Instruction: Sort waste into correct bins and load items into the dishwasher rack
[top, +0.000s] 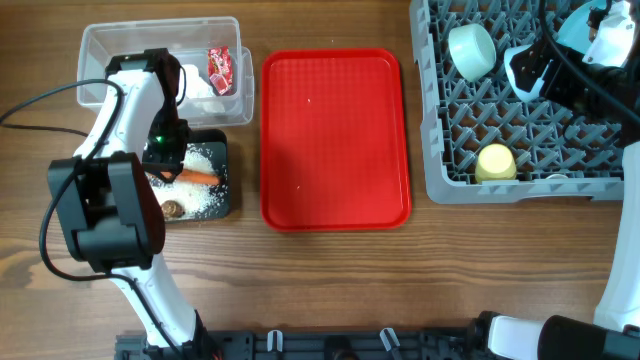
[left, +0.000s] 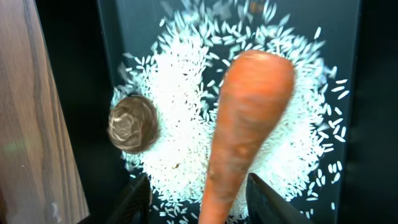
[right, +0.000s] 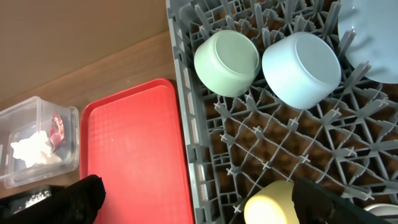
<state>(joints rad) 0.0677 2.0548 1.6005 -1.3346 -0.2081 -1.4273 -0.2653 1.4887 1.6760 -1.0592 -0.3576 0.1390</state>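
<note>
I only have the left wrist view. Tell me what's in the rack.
Observer: A green bowl, a blue bowl, a yellow cup and a blue plate are in the rack.
Operator: Now check the tub.
Observer: The tub holds a white napkin and a red wrapper.
Operator: Locate the red tray.
Observer: The red tray lies between the tub and the rack.
</note>
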